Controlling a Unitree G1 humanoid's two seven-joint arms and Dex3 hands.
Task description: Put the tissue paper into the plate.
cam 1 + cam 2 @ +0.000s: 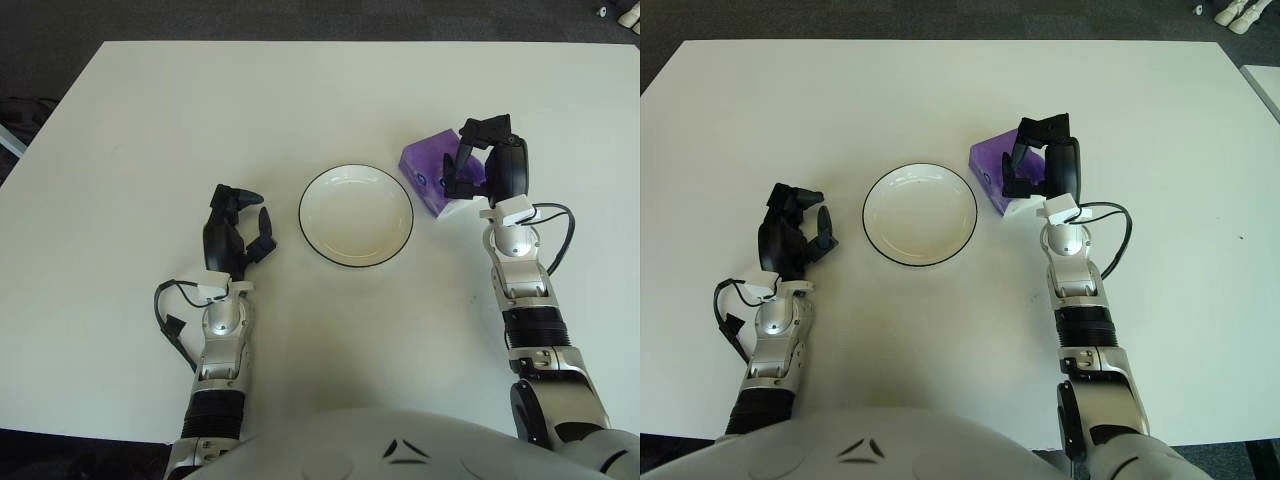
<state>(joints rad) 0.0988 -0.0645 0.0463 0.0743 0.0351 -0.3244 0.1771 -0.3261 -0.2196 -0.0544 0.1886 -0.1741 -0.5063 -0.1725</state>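
1. The right hand (478,160) hangs over the purple tissue pack (428,168), its fingers (486,129) spread around the pack's right side and not yet clamped on it.
2. The pack lies on the white bench (150,120) just beside the plate (355,214), at about 2 o'clock from it, and apart from its rim.
3. The step in hand looks like the grasp: the fingers should close squarely across the soft pack before any lift, since a corner pinch could let it sag or slip.
4. The carry then is short, toward 8 o'clock, to the empty plate's middle.
5. The left hand (233,232) shows at 9 o'clock from the plate, fingers loosely curled, holding nothing.
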